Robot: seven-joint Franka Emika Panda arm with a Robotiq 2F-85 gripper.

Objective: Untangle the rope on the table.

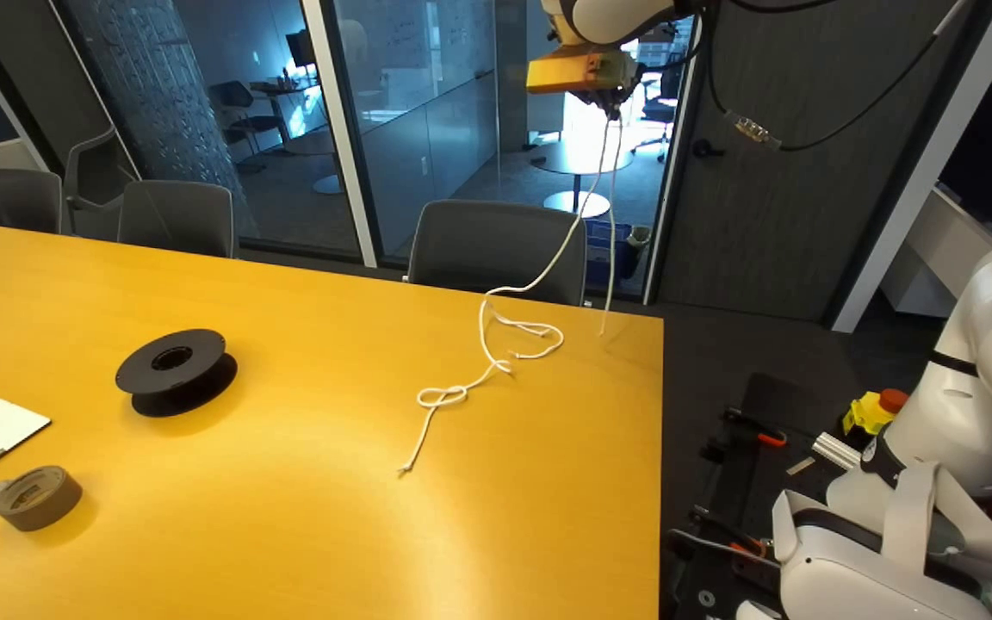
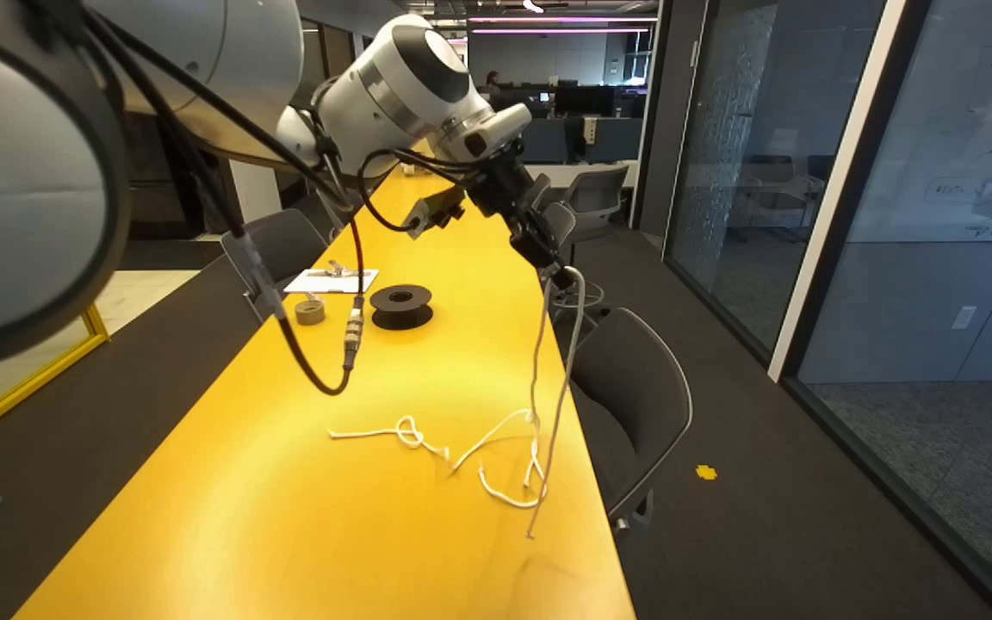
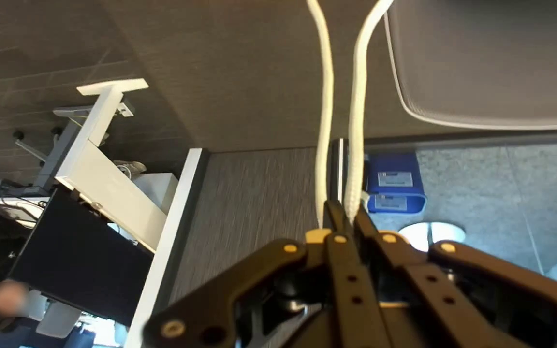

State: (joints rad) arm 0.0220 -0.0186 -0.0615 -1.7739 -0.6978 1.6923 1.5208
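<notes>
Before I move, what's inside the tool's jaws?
The rope: in the wrist view, one strand runs in between the fingers of the tool; a second disappears outside them. The pinched stretch itself is covered, so how it lies there can't be seen.

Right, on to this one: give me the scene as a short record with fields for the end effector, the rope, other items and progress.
End effector: closed, pinching the rope above the level of the table
Hanging part: two strands; one runs down onto the table, the other ends in a free tip, table contact unclear
Part on table: what looks like a loose knot, with a curled section nearer the edge by a chair
Also on table: black spool, tape roll, clipboard
Progress: untangling appears unfinished
</notes>
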